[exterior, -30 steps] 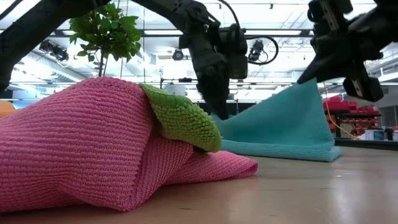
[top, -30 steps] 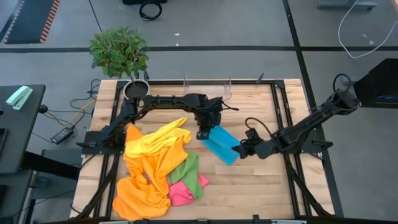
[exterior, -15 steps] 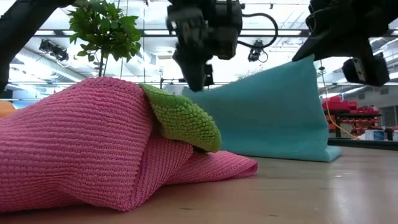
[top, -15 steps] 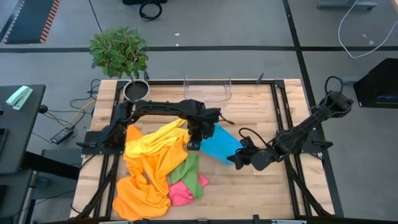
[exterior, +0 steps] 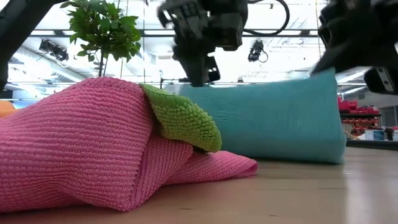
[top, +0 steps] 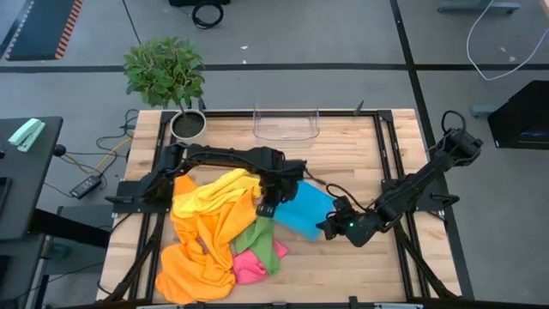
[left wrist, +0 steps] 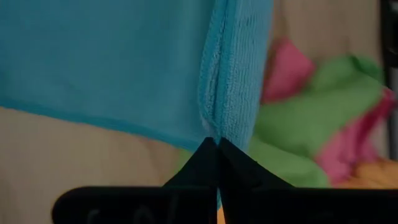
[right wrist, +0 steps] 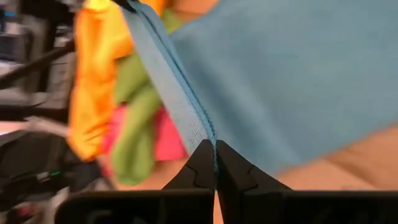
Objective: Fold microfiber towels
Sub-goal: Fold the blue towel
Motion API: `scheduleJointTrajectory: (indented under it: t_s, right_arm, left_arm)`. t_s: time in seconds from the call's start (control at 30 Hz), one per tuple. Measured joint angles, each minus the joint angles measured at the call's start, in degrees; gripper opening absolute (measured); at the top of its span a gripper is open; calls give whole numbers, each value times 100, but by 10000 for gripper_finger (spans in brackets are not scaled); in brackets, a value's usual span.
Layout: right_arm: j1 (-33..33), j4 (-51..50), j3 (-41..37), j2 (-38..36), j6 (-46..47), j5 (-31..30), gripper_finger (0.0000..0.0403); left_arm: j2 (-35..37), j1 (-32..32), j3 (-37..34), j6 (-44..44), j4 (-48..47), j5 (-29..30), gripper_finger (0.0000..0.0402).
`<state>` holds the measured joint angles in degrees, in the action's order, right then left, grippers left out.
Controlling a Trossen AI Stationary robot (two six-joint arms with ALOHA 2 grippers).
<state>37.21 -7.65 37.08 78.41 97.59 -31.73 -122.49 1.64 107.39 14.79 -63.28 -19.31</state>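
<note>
From above I see the soft blue square microfiber towel (top: 304, 209) near the middle of the pale wooden table (top: 352, 266), held by both arms at once. My left gripper (top: 266, 209) sits at the towel's edge nearest the heap of other cloths, and in its wrist view the two dark fingers (left wrist: 205, 163) are clamped tight on a doubled blue hem. My right gripper (top: 330, 227) is at the opposite edge, towards the table's front — its wrist view shows the fingertips (right wrist: 208, 163) pinched together on a thin blue edge as well.

In the low view the blue towel stands up off the table like a taut sheet between the two grippers, with its lower fold resting on the wood.

The remaining cloths lie bunched on the left half of the table: a yellow microfiber towel (top: 219, 190) draped across the orange microfiber towels (top: 197, 253), a green microfiber towel (top: 257, 236) just beside them and a pink microfiber towel (top: 249, 266) partly under the green one. The left gripper hangs just beside the yellow and green cloths.

At the far edge sit a clear plastic bin (top: 286, 126) and a leafy potted plant (top: 167, 73) — both well apart from the blue towel.
</note>
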Motion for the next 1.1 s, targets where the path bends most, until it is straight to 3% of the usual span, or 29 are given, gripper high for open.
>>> scheduleJointTrajectory:
  t_s: [0.37, 0.67, 1.1]
  right_arm:
    - [-200, -1875, -3, -19, 696, -106, 5]
    - [-837, -2338, -11, 31, 125, -44, 5]
    - [-1248, -2664, -69, 72, -350, 377, 5]
  left_arm:
    - [-189, 466, -4, 63, 1230, 208, 10]
    - [-475, 582, -4, 81, 1806, 846, 10]
    - [-611, 723, 4, -69, 1961, 858, 9]
